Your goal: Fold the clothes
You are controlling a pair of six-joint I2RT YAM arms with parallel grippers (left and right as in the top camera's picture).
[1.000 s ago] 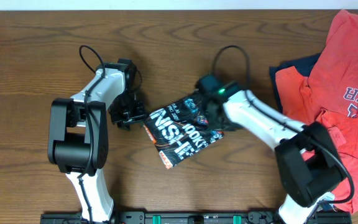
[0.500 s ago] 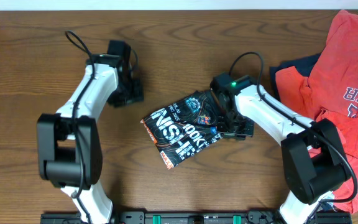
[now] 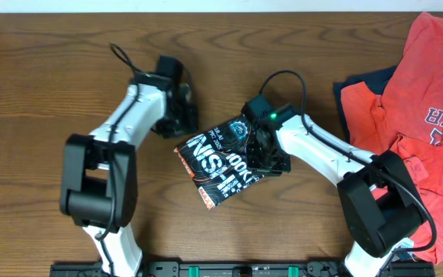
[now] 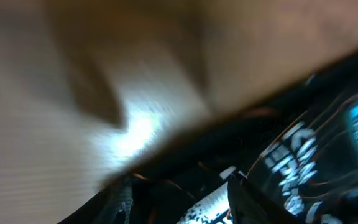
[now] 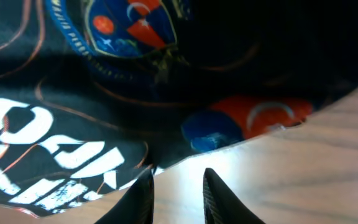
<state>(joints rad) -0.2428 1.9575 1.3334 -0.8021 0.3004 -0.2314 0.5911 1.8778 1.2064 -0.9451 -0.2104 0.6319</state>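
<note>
**The jersey is looking almost folded**

The right claw [image 5: 177, 180] is hanging with its two fingers apart. It is gripping nothing, and only bare bench [image 3: 52, 61] is showing between them. Its tips are sitting right at the edge of the black jersey [image 3: 223, 163], next to a round orange and blue badge.

The left claw [image 3: 180, 117] is hovering just beside the jersey's top left corner. Its own camera is giving a very blurry picture. The fingers seem to be apart there, with no cloth pinched.

The jersey is lying in the middle of the bench, between the two arms. It is making a small, flat, tilted packet with big white letters facing up. No sleeves are sticking out.

So the folding is looking mostly done. What may be left is pressing the packet flat, turning it straight and pulling both arms away.

Some red T-shirts [image 3: 429, 69] and a navy garment [image 3: 360, 96] are lying in a heap at the right side, well apart from the jersey.
</note>
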